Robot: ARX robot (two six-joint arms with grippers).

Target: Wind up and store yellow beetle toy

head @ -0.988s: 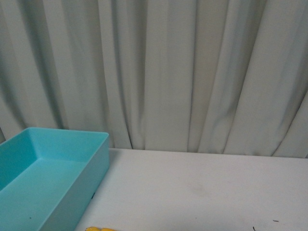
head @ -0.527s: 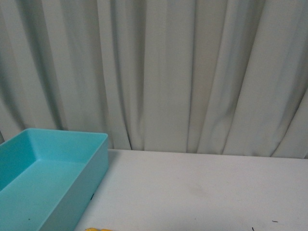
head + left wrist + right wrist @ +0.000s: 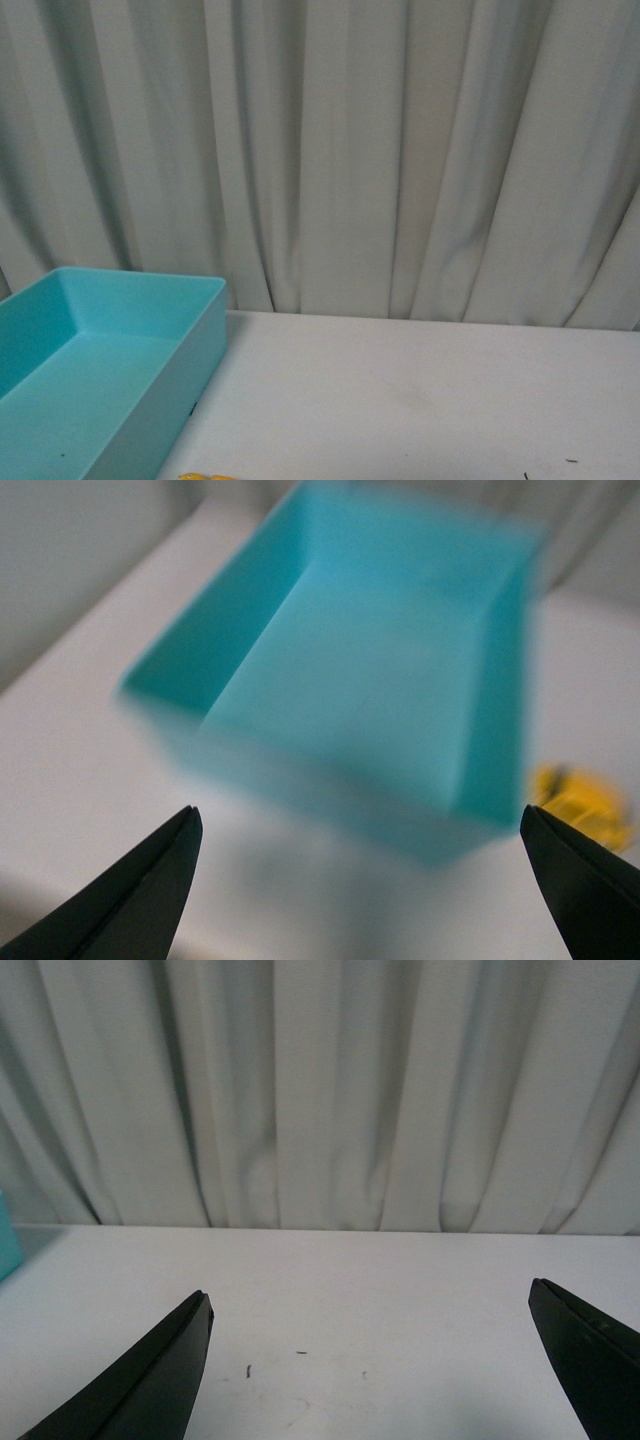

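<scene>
Only a sliver of the yellow beetle toy (image 3: pixel 207 477) shows at the bottom edge of the front view, just right of the teal bin (image 3: pixel 190 345). In the blurred left wrist view the yellow beetle toy (image 3: pixel 582 805) lies on the table beside the teal bin (image 3: pixel 490 730), close to one fingertip. My left gripper (image 3: pixel 360 815) is open, above the table before the bin, holding nothing. My right gripper (image 3: pixel 370 1300) is open over bare white table. Neither arm appears in the front view.
The white table (image 3: pixel 420 390) runs back to a pale pleated curtain (image 3: pixel 350 150). A few small dark specks (image 3: pixel 248 1368) mark the table under the right gripper. The teal bin looks empty inside.
</scene>
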